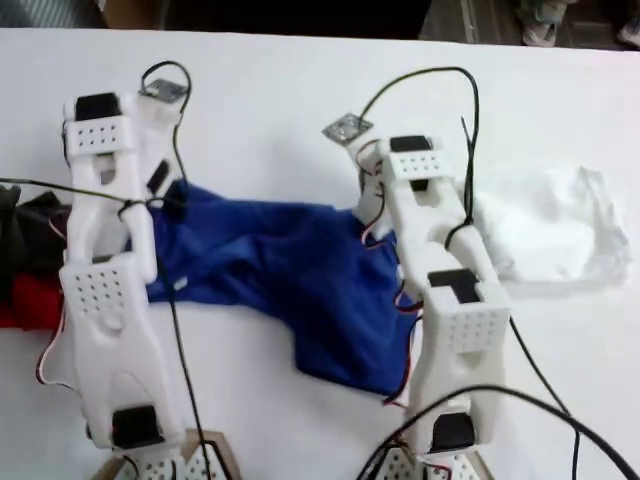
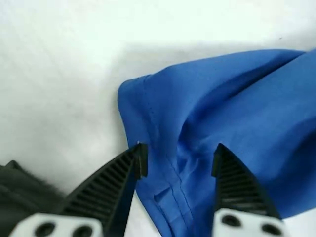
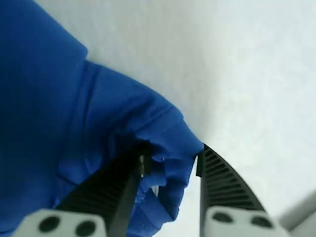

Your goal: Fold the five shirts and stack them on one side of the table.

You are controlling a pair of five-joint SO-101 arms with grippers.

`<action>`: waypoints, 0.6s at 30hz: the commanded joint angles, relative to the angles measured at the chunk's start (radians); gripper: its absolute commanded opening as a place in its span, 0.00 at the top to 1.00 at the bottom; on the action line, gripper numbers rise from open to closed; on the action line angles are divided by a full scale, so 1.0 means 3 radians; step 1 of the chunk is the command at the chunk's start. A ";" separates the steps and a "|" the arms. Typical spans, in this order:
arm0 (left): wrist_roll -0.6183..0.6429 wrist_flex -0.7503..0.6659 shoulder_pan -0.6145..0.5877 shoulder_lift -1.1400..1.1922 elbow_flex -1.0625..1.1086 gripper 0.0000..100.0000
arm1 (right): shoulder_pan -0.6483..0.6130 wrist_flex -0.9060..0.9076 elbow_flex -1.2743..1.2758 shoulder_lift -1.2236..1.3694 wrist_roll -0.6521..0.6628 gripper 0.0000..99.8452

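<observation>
Overhead, I am seeing a dark shirt (image 1: 30,222) and a red shirt (image 1: 25,302) lying at the table's (image 1: 280,85) left edge. The blue shirt (image 1: 300,270) is sprawling between my arms, and a white shirt (image 1: 550,235) is bunching on the right. Closer in, my left gripper (image 2: 180,158) is standing spread, with the blue hem lying loose between its jaws. My right gripper (image 3: 171,163) is pinching a bunched fold of the same shirt's edge.

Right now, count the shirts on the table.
4: blue shirt in the middle, white shirt at the right, black shirt and red shirt at the left edge. A fifth may be hidden.
</observation>
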 commanded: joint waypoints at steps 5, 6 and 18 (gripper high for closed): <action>-0.0005 0.0046 0.0051 -0.0046 0.0105 0.77 | 0.0003 -0.0110 -0.0020 0.0003 -0.0026 0.99; -0.0005 0.0046 0.0051 -0.0046 0.0100 0.77 | 0.0013 -0.0115 -0.0020 0.0003 -0.0015 0.97; -0.0005 0.0046 -0.0056 -0.0041 0.0136 0.77 | 0.0458 -0.0079 -0.0900 0.0008 0.0281 0.98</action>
